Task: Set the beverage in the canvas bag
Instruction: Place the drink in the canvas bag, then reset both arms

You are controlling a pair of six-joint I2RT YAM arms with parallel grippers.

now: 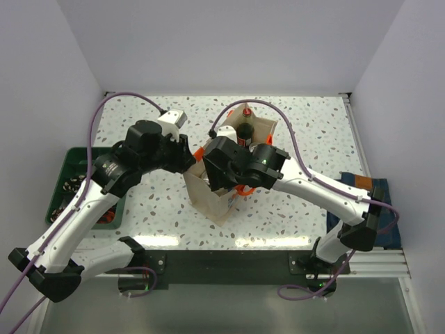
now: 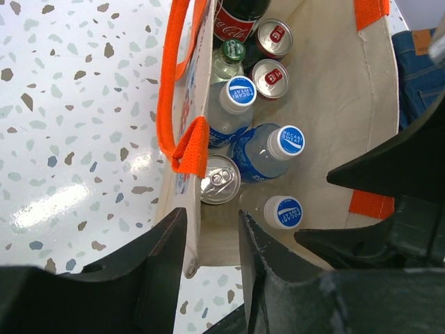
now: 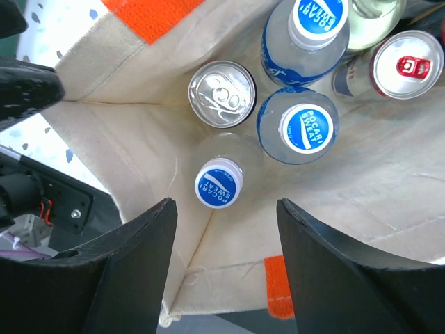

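**Bottle Seated in Bag; Grippers to Be Cleared**

The right gripper [image 3: 224,209] is seen spread wide and empty, inside the mouth of the canvas bag [image 2: 348,90]. Directly beneath it a Pocari Sweat bottle [image 3: 218,183] is stood upright in the bag's corner. This is judged to be the task's beverage, already in place. The left gripper [image 2: 211,219] is set astride the bag's side wall, its jaws narrowly parted and the fabric not pinched.

The withdrawal is best made straight upward with the jaws wide, so that no cap or orange handle [image 2: 167,83] is snagged. The wall is best let go gently, so that the bag is not tipped.

8 drinks are counted inside:
- 3 Pocari bottles
- 1 silver can [image 3: 222,83] beside the nearest of them
- 2 red-topped cans [image 2: 270,78]
- 1 green-capped bottle [image 2: 233,52]
- 1 Coca-Cola bottle [image 2: 236,17], farthest ahead of the left gripper

Outboard of the left arm a green tray [image 1: 73,152] is seen; its contents are too small to identify.
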